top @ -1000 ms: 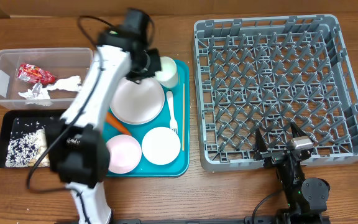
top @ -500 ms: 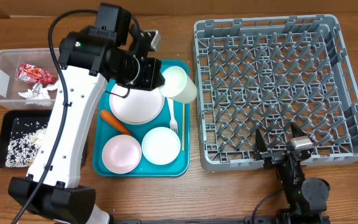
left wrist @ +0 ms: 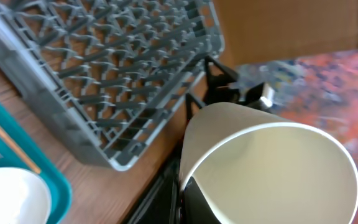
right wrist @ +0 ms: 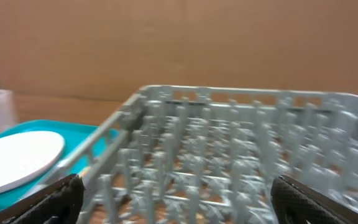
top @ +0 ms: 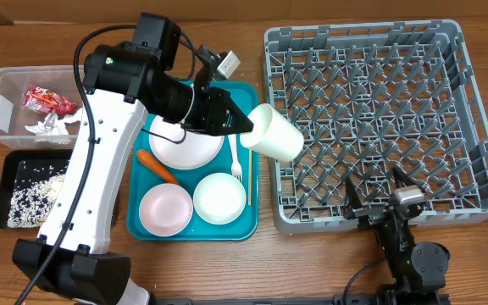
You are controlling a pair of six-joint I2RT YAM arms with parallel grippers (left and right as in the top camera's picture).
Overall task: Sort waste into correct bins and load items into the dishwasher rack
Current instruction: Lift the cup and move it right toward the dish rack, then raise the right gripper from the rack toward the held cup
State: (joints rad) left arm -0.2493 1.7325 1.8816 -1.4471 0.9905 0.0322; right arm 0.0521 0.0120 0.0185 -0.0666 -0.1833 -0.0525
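Observation:
My left gripper (top: 246, 127) is shut on the small white cup (top: 276, 134) and holds it in the air at the left edge of the grey dishwasher rack (top: 473, 182). In the left wrist view the cup (left wrist: 272, 168) fills the lower right of the frame, above the rack (left wrist: 104, 74). On the teal tray (top: 251, 222) lie a white plate (top: 185, 148), two bowls (top: 219, 197) (top: 166, 209), a fork (top: 235, 157), a chopstick (top: 249, 161) and an orange carrot (top: 157, 167). The clear tub (top: 2, 110) holds the red wrapper (top: 47, 100) and napkin (top: 53, 125). The black tray (top: 7, 165) holds rice (top: 28, 196). My right gripper (top: 381, 188) is open at the rack's front edge (right wrist: 166, 155).
The wooden table (top: 312, 263) runs along the front. The right arm's base (top: 409, 250) sits at the front edge under the rack. The left arm (top: 83, 195) reaches over the black tray and the tray's left side. A cardboard wall (right wrist: 179, 43) stands behind.
My left gripper lifted the white cup off the back of the teal tray and carried it right, tilting it, to the rack's left edge. The right arm has stayed put.

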